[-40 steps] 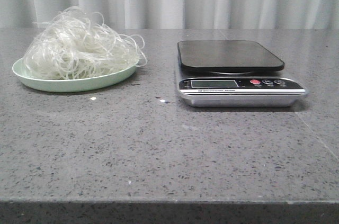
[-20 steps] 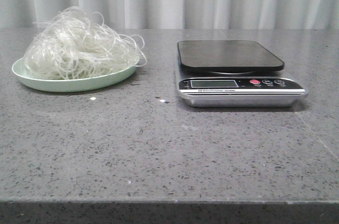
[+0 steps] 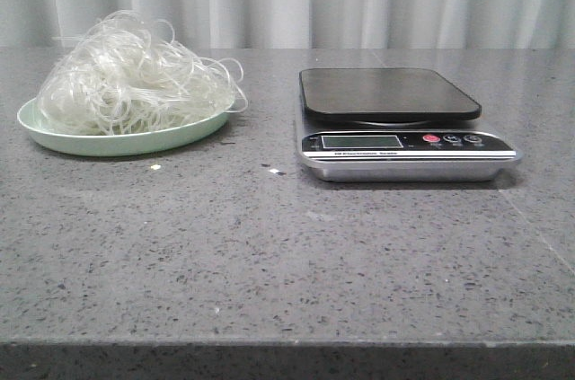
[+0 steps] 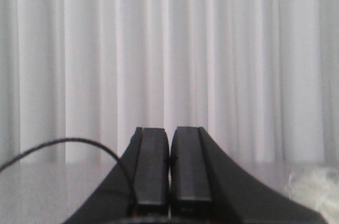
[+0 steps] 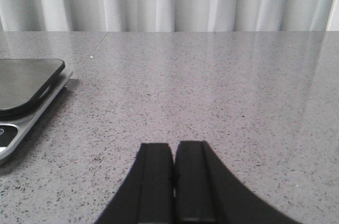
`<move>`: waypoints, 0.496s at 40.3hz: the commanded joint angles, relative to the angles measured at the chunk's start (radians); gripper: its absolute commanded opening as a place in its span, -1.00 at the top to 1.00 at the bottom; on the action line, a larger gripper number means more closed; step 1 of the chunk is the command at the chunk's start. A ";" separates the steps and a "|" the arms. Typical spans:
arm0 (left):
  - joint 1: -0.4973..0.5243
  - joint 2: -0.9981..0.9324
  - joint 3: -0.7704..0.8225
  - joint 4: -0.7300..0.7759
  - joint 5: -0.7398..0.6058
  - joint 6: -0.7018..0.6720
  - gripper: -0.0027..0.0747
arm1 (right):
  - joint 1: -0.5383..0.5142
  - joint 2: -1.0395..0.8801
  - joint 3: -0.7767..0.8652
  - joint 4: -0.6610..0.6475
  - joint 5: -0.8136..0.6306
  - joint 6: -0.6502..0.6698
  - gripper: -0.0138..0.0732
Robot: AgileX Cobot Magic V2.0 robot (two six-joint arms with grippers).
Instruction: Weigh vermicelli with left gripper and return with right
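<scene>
Operator: Where was the vermicelli [image 3: 135, 70]?

Technician: It was heaped on the green plate [image 3: 54, 136], left of the scale [image 3: 404, 128]. The scale platform was bare.

Operator: Gripper status?

Technician: The left gripper [image 4: 170, 166] and right gripper [image 5: 172, 179] each had fingers pressed together, holding nothing. By my judgement, no step was complete: pickup, weighing and return all remained.

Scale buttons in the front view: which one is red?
The leftmost button on the scale, right beside the display. The two buttons further right are dark, matching the black panel.
</scene>
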 commanded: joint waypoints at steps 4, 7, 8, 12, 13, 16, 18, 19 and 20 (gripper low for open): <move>-0.001 0.000 -0.190 -0.008 -0.047 -0.006 0.58 | 0.001 -0.015 -0.007 -0.006 -0.075 0.000 0.33; -0.001 0.038 -0.340 -0.008 0.038 -0.006 0.58 | 0.001 -0.015 -0.007 -0.006 -0.080 0.000 0.33; -0.001 0.059 -0.397 -0.008 0.073 -0.006 0.58 | 0.001 -0.015 -0.007 -0.006 -0.080 0.000 0.33; -0.001 0.150 -0.589 -0.008 0.201 -0.006 0.58 | 0.001 -0.015 -0.007 -0.006 -0.080 0.000 0.33; -0.001 0.180 -0.639 -0.008 0.240 -0.006 0.58 | 0.001 -0.015 -0.007 -0.006 -0.080 0.000 0.33; -0.001 0.268 -0.762 -0.010 0.340 -0.006 0.58 | 0.001 -0.015 -0.007 -0.006 -0.080 0.000 0.33; -0.001 0.333 -0.838 -0.018 0.430 -0.006 0.58 | 0.001 -0.015 -0.007 -0.006 -0.080 0.000 0.33; -0.001 0.365 -0.864 -0.035 0.467 -0.006 0.58 | 0.001 -0.015 -0.007 -0.006 -0.080 0.000 0.33; -0.001 0.389 -0.896 -0.048 0.512 -0.006 0.58 | 0.001 -0.015 -0.007 -0.006 -0.078 0.000 0.33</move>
